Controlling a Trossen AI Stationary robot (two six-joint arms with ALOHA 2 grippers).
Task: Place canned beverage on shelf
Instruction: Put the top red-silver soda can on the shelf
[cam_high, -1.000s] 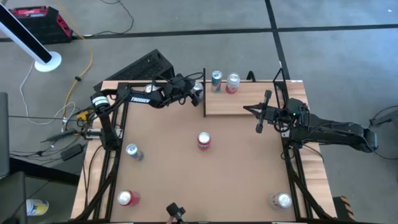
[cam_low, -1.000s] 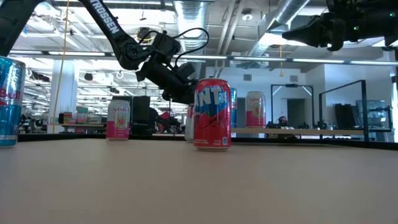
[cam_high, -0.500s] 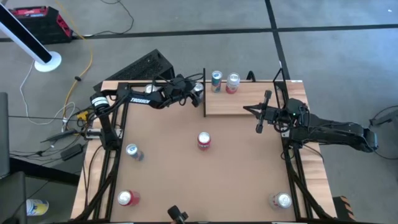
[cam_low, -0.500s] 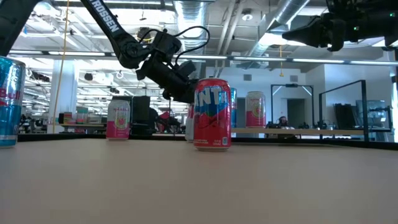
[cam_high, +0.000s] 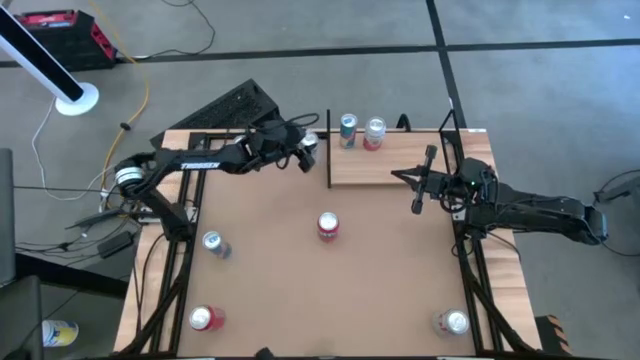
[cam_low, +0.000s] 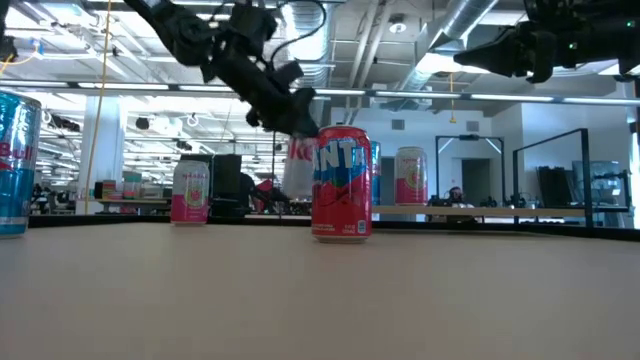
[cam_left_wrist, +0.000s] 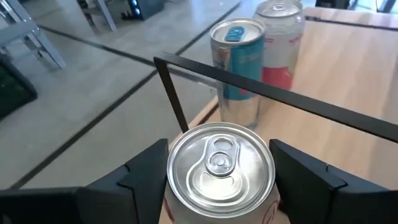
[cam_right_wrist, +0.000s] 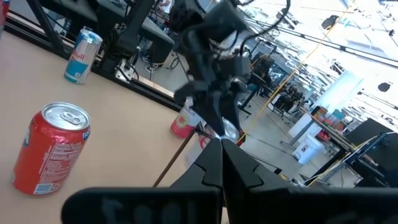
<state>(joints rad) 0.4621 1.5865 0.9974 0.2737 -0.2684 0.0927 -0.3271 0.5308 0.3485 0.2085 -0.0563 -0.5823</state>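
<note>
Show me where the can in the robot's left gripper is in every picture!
High view: held can, just left of the shelf.
Low view: off the table, partly behind the red can.
Left wrist view: its top at bottom middle.
Right wrist view: somewhere under the far arm, too unclear to pin down.
Shared landmark: the red can, absent only from the left wrist view.

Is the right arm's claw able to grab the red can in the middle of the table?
Probably yes. The red can stands alone on bare tabletop, nothing around it. The right claw hovers shut beside the shelf and would need to open first.
</note>
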